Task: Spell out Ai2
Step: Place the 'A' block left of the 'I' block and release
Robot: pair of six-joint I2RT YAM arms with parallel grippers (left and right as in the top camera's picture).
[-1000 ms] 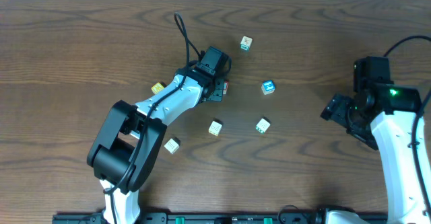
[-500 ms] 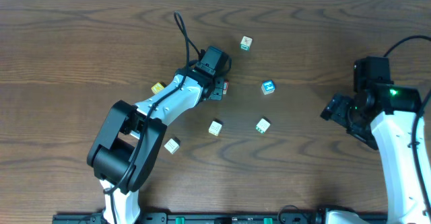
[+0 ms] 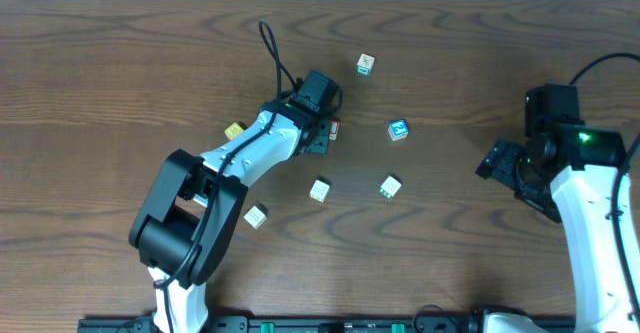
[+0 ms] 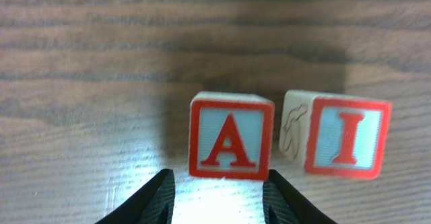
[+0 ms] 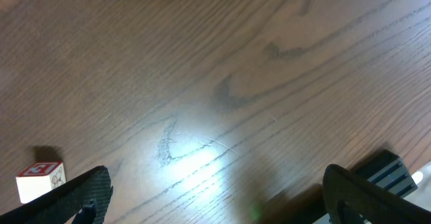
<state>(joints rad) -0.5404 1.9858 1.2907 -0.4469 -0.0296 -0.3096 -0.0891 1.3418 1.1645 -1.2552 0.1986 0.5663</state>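
In the left wrist view the red "A" cube [image 4: 231, 136] stands on the table with the red "I" cube [image 4: 343, 138] close to its right, a small gap between them. My left gripper [image 4: 219, 187] is open, and its fingertips sit just short of the "A" cube without touching it. In the overhead view the left gripper [image 3: 322, 123] covers both cubes, and only a red edge [image 3: 336, 128] shows. The blue "2" cube [image 3: 399, 129] lies alone to the right of them. My right gripper [image 3: 500, 165] is open and empty at the far right, over bare wood [image 5: 222, 197].
A teal-marked cube [image 3: 366, 64] lies at the back. A green-marked cube [image 3: 390, 186], two cream cubes [image 3: 319, 190] [image 3: 256, 215] and a yellow cube [image 3: 234, 131] lie nearer the front. A red-marked cube [image 5: 40, 180] shows at the right wrist view's lower left.
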